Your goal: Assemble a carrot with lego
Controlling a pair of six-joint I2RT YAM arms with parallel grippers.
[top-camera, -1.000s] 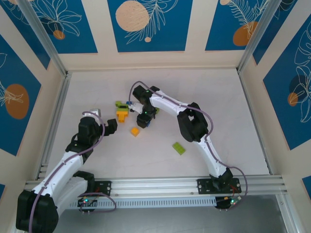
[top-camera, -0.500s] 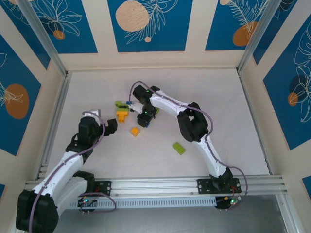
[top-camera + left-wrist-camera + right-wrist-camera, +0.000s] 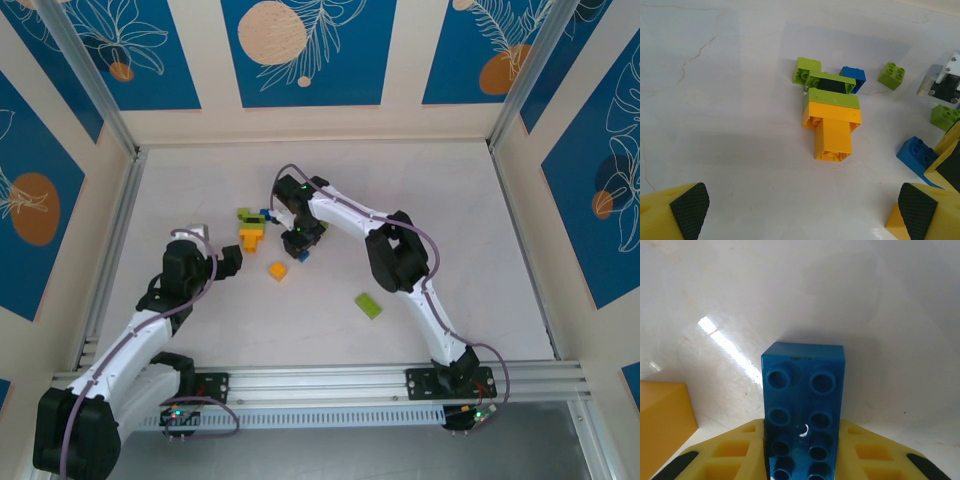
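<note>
Lego (image 3: 252, 228) clustered mid-tabletop (image 3: 450, 200), between the two arms. Right end effector (image 3: 300, 246) closed on a blue eight-stud brick (image 3: 802, 390), yellow fingers (image 3: 730, 457) flush against both long sides, studs facing the wrist camera. Cannot tell whether lifted or resting on the surface. Just left of it in the right wrist view, an orange block (image 3: 662, 425).

Left end effector (image 3: 800, 207) open, pads (image 3: 688, 205) wide apart, holding nothing, poised near the cluster. Ahead of it, a stacked piece (image 3: 832, 125): lime green bricks at the far end, orange at the near end, narrowing to a single orange block. Just behind the stack, a second blue brick (image 3: 852, 77); beside that, slightly apart, a small lime green brick (image 3: 891, 75).

Nearer the arm bases in the top view, a loose orange brick (image 3: 277, 271) and, well apart to its right, a lone lime green brick (image 3: 368, 305).
</note>
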